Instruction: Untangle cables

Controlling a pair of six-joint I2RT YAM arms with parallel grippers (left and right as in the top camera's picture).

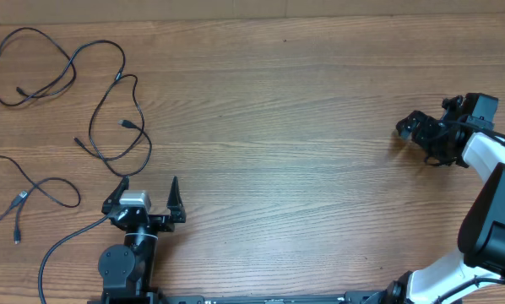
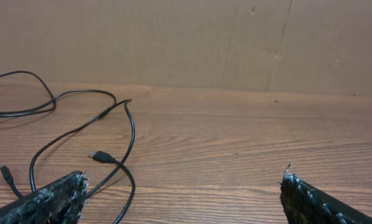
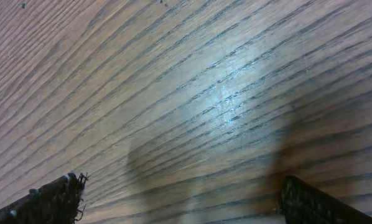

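Three thin black cables lie spread out as loose strands on the left of the wooden table. One makes a loop at the far left (image 1: 31,61), one winds through the middle (image 1: 139,127), and one with a silvery plug lies lower left (image 1: 41,187). My left gripper (image 1: 149,186) is open and empty, just below the middle cable. In the left wrist view, its fingers (image 2: 183,180) frame bare wood, with a cable (image 2: 131,134) and its USB plug (image 2: 99,155) beside the left finger. My right gripper (image 1: 419,140) is open and empty at the far right, and its wrist view (image 3: 180,186) shows only wood.
A thicker black arm cable (image 1: 62,245) runs from the left gripper's wrist toward the front left edge. A cardboard wall (image 2: 186,43) stands along the table's far side. The wooden tabletop (image 1: 286,143) stretches between the two arms.
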